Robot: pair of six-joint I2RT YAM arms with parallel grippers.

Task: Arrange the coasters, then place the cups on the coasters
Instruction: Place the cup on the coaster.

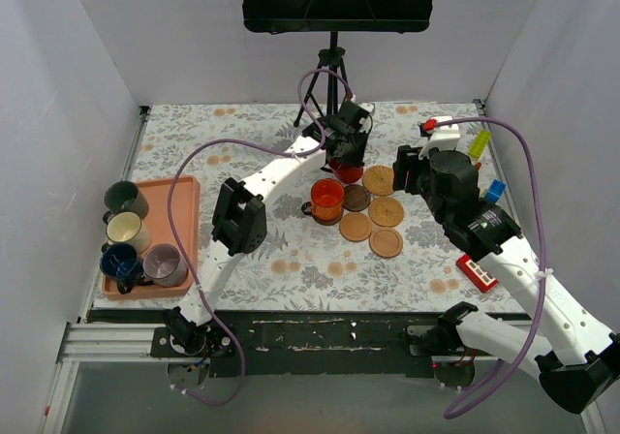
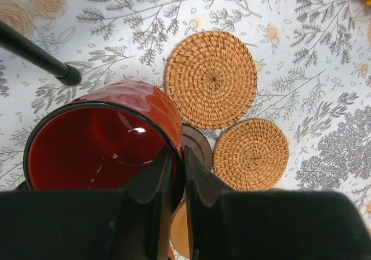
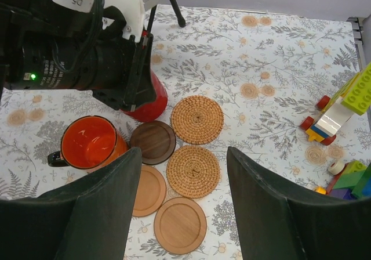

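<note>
Red cup (image 1: pixel 344 170) sat clamped by its rim in the left gripper (image 1: pixel 343 160) in the top view, at one o'clock of the orange cup (image 1: pixel 326 200). In the left wrist view, one rattan coaster (image 2: pixel 210 79) lay at two o'clock of it, and another rattan coaster (image 2: pixel 250 154) at three. In the right wrist view, the right gripper (image 3: pixel 182 155) hovered with its jaws apart, holding nothing, a wood coaster (image 3: pixel 180 225) showing between them.

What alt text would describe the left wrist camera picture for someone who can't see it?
A black pincer grips the rim of a red cup, seen from above. Two woven coasters lie beside it on a flowered tablecloth.
</note>
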